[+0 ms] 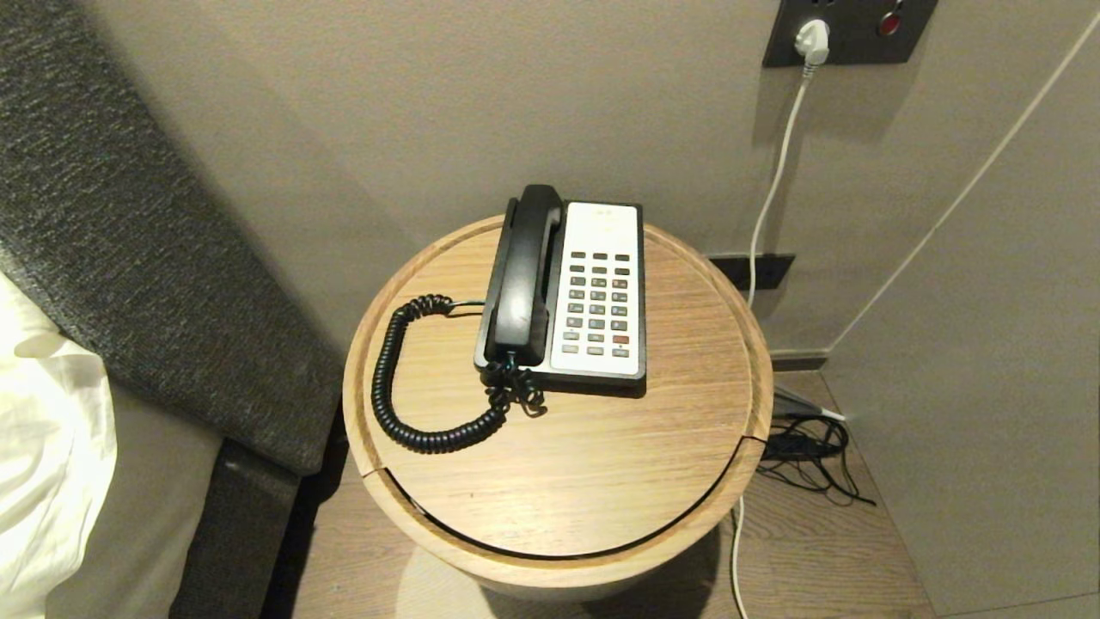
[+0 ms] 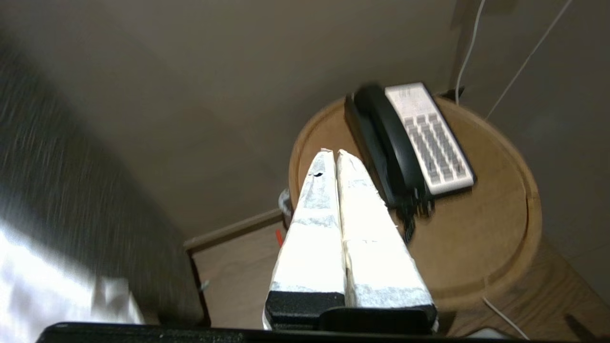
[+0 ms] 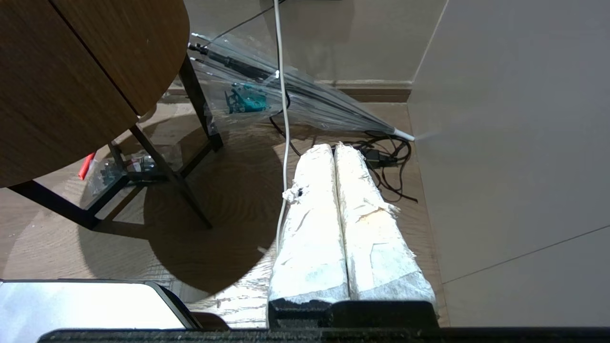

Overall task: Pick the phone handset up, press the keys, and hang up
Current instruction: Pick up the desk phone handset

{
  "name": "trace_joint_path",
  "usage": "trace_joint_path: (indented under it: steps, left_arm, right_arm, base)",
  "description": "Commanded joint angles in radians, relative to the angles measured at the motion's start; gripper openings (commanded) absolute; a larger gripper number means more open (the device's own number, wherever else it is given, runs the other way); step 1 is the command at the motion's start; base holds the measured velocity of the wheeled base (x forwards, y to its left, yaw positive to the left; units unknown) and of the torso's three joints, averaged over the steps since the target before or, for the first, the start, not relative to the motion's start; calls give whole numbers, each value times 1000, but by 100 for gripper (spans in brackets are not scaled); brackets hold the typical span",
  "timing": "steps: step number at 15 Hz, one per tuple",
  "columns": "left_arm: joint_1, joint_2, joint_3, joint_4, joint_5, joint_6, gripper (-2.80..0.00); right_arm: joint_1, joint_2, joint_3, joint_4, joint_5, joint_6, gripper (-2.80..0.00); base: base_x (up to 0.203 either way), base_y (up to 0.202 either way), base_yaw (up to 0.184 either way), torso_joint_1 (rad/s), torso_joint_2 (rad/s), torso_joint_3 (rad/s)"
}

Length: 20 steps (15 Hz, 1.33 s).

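The black phone handset [image 1: 522, 275] lies in its cradle on the left side of the black-and-white phone base [image 1: 601, 292], which stands on a round wooden table [image 1: 584, 464]. The grey keys [image 1: 597, 301] fill the lower part of the base's white panel. A black coiled cord [image 1: 404, 387] loops from the handset's near end across the tabletop. Neither arm shows in the head view. My left gripper [image 2: 334, 153] is shut and empty, raised short of the table's left edge, with the handset [image 2: 391, 138] ahead of it. My right gripper [image 3: 334, 146] is shut, hanging low over the floor beside the table.
A wall stands right behind the table, with a white plug [image 1: 812, 39] and cable [image 1: 773, 189] running down it. A grey upholstered headboard [image 1: 129, 258] and white bedding [image 1: 43, 447] lie to the left. Tangled black cables [image 1: 808, 456] and a folded transparent umbrella [image 3: 295, 95] rest on the floor at right.
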Motion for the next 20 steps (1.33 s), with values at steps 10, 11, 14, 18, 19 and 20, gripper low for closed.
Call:
trace_joint_path:
  steps: [10, 11, 14, 18, 19, 20]
  left_arm:
    - [-624, 761, -525, 223, 257, -146, -280]
    - [-670, 776, -512, 214, 314, -158, -280]
    - [-723, 823, -518, 230, 398, -260, -280]
    - [-753, 839, -520, 276, 404, -323, -280]
    - [-761, 847, -522, 273, 410, -326, -280]
    - [-773, 863, -522, 273, 432, -325, -280]
  right_arm:
    - [0, -1, 0, 0, 1, -1, -280]
    - [0, 0, 0, 0, 2, -1, -280]
    - [0, 0, 0, 0, 0, -1, -280]
    - [0, -1, 0, 0, 0, -1, -280]
    - [0, 0, 0, 0, 2, -1, -280]
    - [0, 0, 0, 0, 2, -1, -280]
  base:
    - [0, 0, 0, 0, 0, 0]
    - [0, 0, 0, 0, 0, 0]
    - [0, 0, 0, 0, 0, 0]
    - [0, 0, 0, 0, 0, 0]
    - [0, 0, 0, 0, 0, 0]
    - [0, 0, 0, 0, 0, 0]
